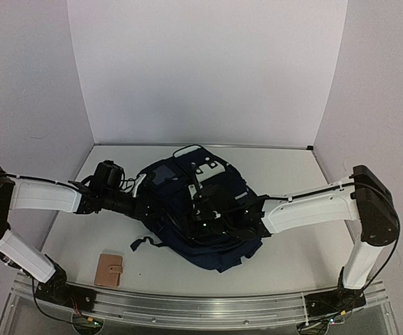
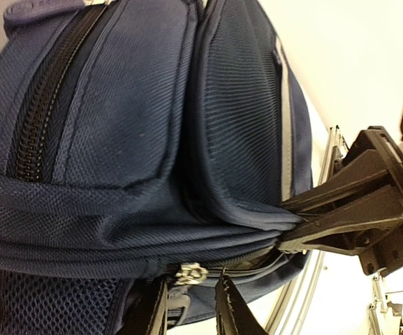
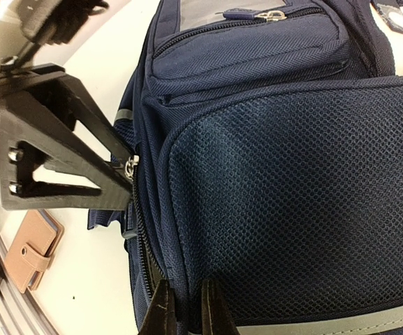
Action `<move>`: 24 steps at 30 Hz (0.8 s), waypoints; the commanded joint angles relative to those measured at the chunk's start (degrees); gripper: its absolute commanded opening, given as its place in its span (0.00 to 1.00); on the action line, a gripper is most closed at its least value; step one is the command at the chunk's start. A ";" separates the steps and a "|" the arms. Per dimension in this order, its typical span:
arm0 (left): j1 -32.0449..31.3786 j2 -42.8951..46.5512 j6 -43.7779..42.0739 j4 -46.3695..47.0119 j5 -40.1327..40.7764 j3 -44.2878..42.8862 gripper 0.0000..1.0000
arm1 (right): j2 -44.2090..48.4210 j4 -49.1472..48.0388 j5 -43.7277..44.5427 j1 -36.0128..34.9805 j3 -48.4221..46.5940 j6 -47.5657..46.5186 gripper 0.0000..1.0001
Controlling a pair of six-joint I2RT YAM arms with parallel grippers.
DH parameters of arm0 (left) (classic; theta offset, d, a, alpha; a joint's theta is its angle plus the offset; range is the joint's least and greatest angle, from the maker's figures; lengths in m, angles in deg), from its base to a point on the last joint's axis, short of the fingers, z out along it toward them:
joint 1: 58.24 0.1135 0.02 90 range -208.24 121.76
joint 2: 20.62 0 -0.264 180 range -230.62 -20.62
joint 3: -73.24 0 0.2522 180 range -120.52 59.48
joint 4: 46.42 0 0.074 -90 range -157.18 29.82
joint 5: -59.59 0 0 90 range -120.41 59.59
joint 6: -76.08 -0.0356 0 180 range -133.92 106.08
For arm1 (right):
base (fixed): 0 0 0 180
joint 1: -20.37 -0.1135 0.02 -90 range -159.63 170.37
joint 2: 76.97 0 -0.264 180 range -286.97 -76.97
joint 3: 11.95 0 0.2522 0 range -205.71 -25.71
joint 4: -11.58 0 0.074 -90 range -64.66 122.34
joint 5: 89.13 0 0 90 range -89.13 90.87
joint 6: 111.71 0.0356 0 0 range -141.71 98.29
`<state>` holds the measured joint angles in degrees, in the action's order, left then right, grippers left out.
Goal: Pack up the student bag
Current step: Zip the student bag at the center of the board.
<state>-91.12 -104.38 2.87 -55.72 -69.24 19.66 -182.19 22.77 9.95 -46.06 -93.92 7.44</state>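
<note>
The student bag [image 1: 208,209], dark navy with grey stripes, lies in the middle of the table. My left gripper [image 1: 151,206] is at its left side. In the left wrist view its fingers [image 2: 230,307] stand a little apart on either side of the main zipper's metal slider [image 2: 191,273] and its pull tab, with a gap showing beside the tab. My right gripper [image 3: 187,310] is shut on a fold of the bag's fabric next to the zipper track. The left wrist view shows the right gripper [image 2: 293,218] pinching that edge.
A tan wallet [image 1: 108,270] lies on the table in front of the bag at the left, near the front rail [image 1: 187,307]. It also shows in the right wrist view as the wallet [image 3: 30,255]. White walls enclose the table.
</note>
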 commanded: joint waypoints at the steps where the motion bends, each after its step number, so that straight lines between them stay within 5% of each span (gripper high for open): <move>1: 0.19 3.75 0.87 1.25 -0.02 0.63 0.21 | 2.30 -1.14 1.12 0.99 0.46 0.56 0.00; 7: 0.19 2.31 1.04 0.56 0.78 0.81 0.19 | 2.27 -1.22 0.86 1.02 0.42 0.81 0.00; 17: 0.19 -1.11 0.74 2.02 4.00 2.01 0.36 | 3.51 -1.35 0.65 0.99 1.14 1.18 0.00; 24: 0.15 -3.42 0.35 3.52 0.89 0.81 0.33 | 3.45 -1.48 0.59 0.98 0.99 1.27 0.00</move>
<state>-91.12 -106.24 3.97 -54.99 -66.46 21.79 -181.52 22.38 9.38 -45.87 -93.26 7.72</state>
